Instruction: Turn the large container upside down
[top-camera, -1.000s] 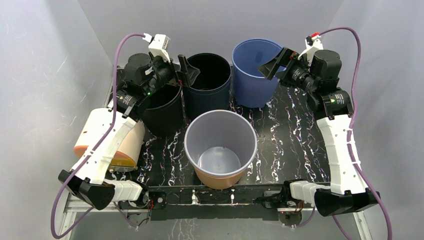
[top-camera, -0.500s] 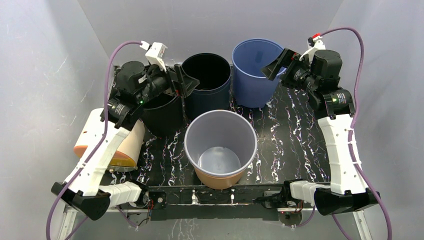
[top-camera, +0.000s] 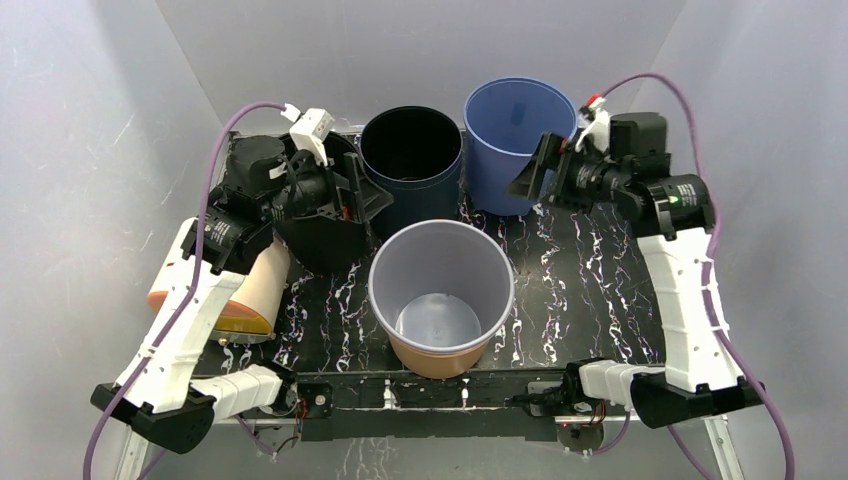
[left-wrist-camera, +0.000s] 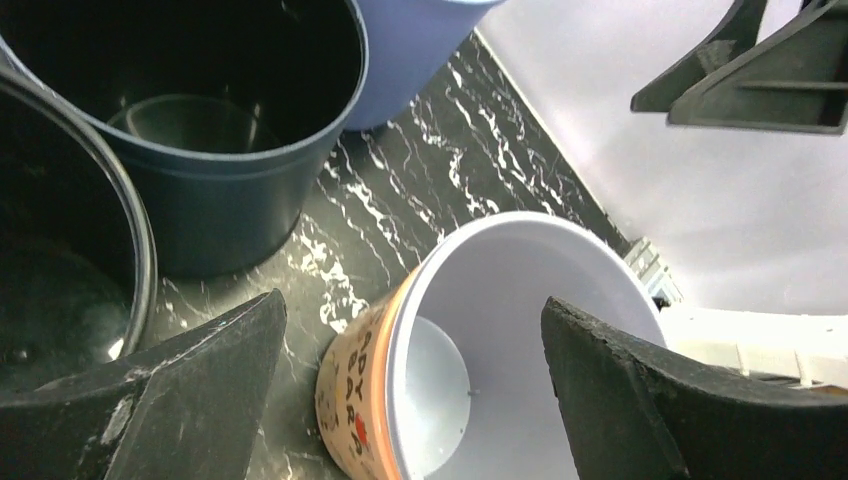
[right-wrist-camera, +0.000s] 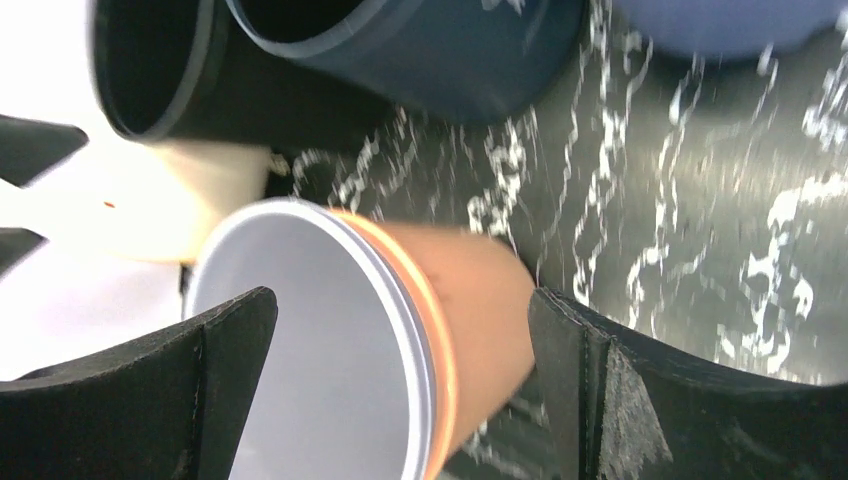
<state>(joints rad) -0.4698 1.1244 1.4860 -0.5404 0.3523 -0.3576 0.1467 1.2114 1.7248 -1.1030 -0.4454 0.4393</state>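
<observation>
The large container (top-camera: 441, 290) is an orange bucket with a white inside, standing upright with its mouth up at the front middle of the marbled black table (top-camera: 590, 290). My left gripper (top-camera: 362, 190) hovers open behind and to its left, above the black bucket, with nothing between its fingers. In the left wrist view the container (left-wrist-camera: 520, 330) lies below the open left gripper (left-wrist-camera: 412, 305). My right gripper (top-camera: 533, 170) hangs open behind and to the right, in front of the blue bucket. The right wrist view shows the container's rim (right-wrist-camera: 300, 340) under the open right gripper (right-wrist-camera: 400, 295).
A black bucket (top-camera: 325, 225), a dark navy bucket (top-camera: 412, 150) and a blue bucket (top-camera: 510, 120) stand upright in a row behind the container. A cream and orange container (top-camera: 250, 290) lies on its side at the left edge. Grey walls close in the table.
Both grippers have swung toward the orange container. The right one came off the blue bucket's rim, the left one drew back over the black bucket. Both stayed open.
</observation>
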